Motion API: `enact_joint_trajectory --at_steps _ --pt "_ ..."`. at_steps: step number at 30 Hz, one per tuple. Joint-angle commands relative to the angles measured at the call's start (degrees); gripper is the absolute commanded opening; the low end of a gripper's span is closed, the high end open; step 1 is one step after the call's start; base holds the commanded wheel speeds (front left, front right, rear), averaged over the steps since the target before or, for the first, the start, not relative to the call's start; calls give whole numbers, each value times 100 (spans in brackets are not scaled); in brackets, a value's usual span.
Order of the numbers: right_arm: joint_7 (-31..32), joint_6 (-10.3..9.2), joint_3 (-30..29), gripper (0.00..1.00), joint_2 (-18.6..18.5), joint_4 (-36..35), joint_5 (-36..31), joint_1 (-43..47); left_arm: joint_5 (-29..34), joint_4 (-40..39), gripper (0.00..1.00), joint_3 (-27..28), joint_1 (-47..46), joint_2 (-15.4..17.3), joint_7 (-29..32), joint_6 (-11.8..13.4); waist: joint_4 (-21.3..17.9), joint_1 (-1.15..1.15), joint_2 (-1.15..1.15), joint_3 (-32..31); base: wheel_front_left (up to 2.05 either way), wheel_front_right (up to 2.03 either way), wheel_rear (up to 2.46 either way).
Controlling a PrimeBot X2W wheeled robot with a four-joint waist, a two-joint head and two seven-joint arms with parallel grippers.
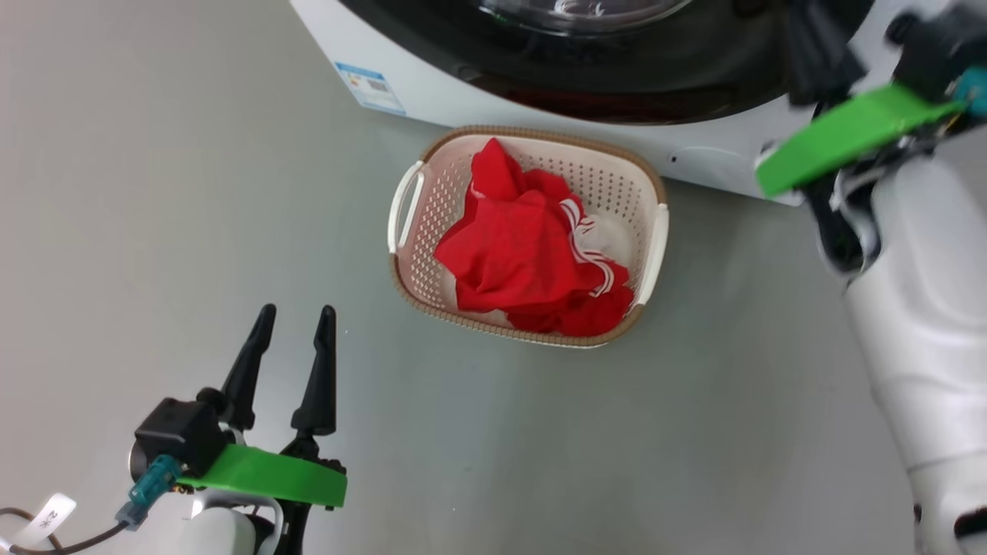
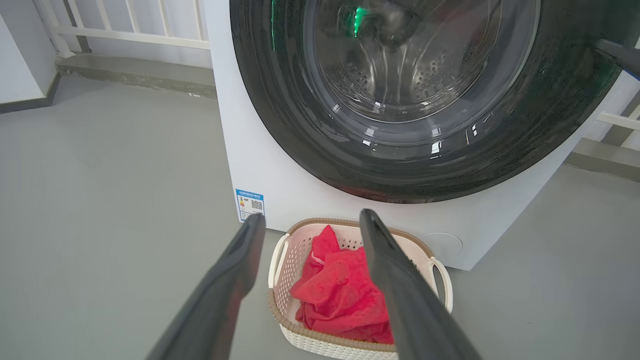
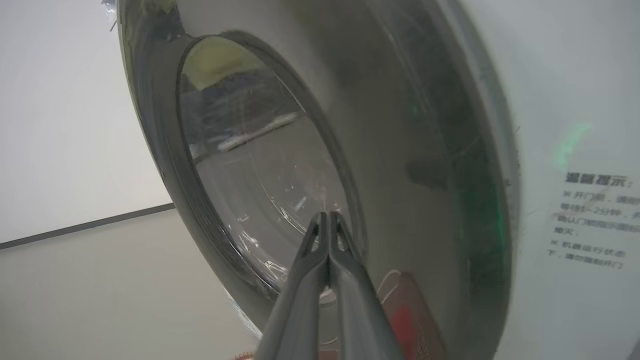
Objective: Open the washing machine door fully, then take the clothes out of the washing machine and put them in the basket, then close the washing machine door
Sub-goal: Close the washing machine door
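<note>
Head view: the basket [image 1: 441, 189] lies ahead-right of the spread left claw [image 1: 298, 311].

My feed: left gripper [image 1: 297, 310] has two long tapered black fingers. Behind them are a black camera block [image 1: 179, 432], a flat bright-green bracket [image 1: 270, 476], a teal plug [image 1: 154, 482] on a dark cable [image 1: 77, 541] and a white paper tag [image 1: 48, 518]. Right forearm [image 1: 925, 324] is a glossy white shell with a matching green plate [image 1: 848, 135]. Its top end is blurred, probably another teal plug.

Chinese notice [image 3: 592, 220] headed 温馨提示 on the washing machine [image 3: 575, 75], blue label sticker [image 1: 371, 87] unreadable
</note>
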Motion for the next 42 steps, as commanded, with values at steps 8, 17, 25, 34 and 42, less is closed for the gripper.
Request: enact_joint_trajectory --at_steps 8,17,25,34,42 --pt "-26 -14 172 100 82 -370 322 1009 -9 49 100 352 90 296 -47 -18 -415 0 0 -465 0 0 0" --pt "-26 -14 94 100 120 -590 359 1946 -110 223 100 487 270 507 -47 -18 -878 0 0 -854 0 0 0" --pt "-26 -14 21 100 173 -714 355 2603 -128 317 100 613 384 620 -47 -18 -1277 0 0 -1025 0 0 0" --pt "-26 -14 -46 100 170 -742 325 3248 -154 379 100 702 576 726 -47 -18 -1690 0 0 -1249 0 0 0" --pt "-26 -14 -227 100 206 -860 331 3718 -160 461 100 787 827 757 -47 -18 -1971 0 0 -1547 0 0 0"
